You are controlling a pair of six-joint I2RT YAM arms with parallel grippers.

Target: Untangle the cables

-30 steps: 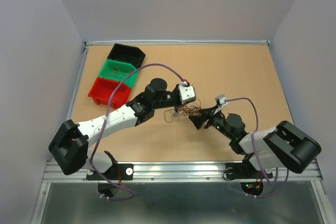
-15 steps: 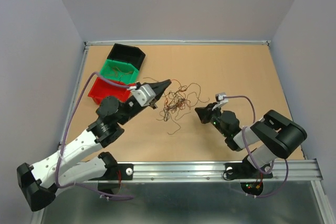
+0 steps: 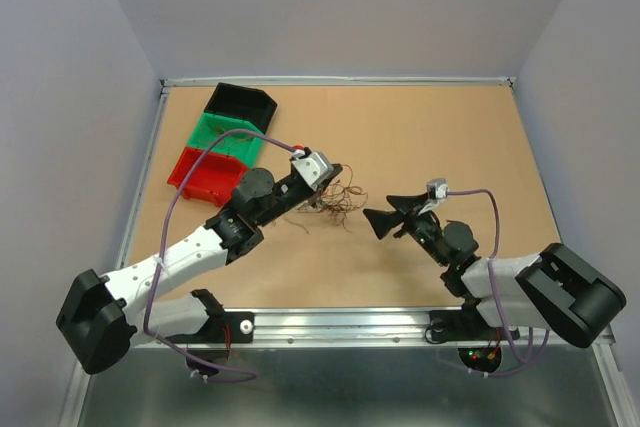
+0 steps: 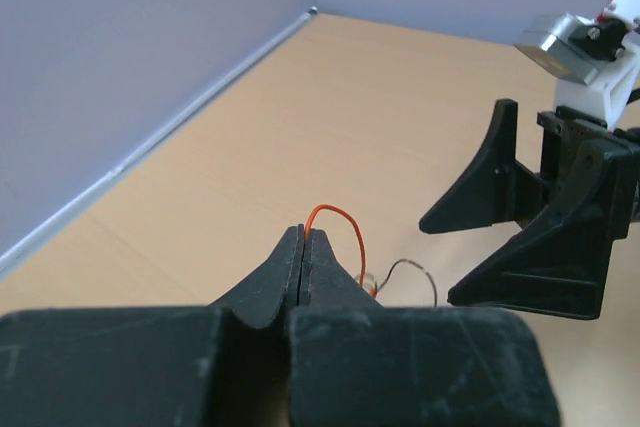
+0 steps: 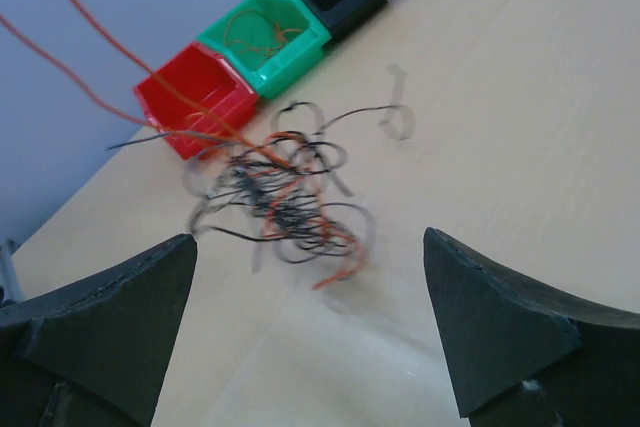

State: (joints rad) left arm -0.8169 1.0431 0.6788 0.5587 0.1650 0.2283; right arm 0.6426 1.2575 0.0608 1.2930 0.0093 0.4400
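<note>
Where the left jaws press flat together, a loop of orange wire pokes out from their tips: one strand of the cables (image 5: 285, 192), pinched. Orange strands rise from the tangle toward those jaws. The tangle of orange, brown and black wires sits near the middle of the table (image 3: 430, 127), just at 5 o'clock of the left jaws. Behind them the left arm (image 3: 190, 247) stretches in from 7 o'clock, its elbow beyond the near left corner. The right jaws gape wide, gripping nothing, and face the tangle from 3 o'clock, apart from it. The right arm (image 3: 480, 272) folds back toward 4 o'clock. A red bin (image 3: 205, 175), a green bin (image 3: 228, 137) and a black bin (image 3: 240, 103) sit at 10 o'clock.
</note>
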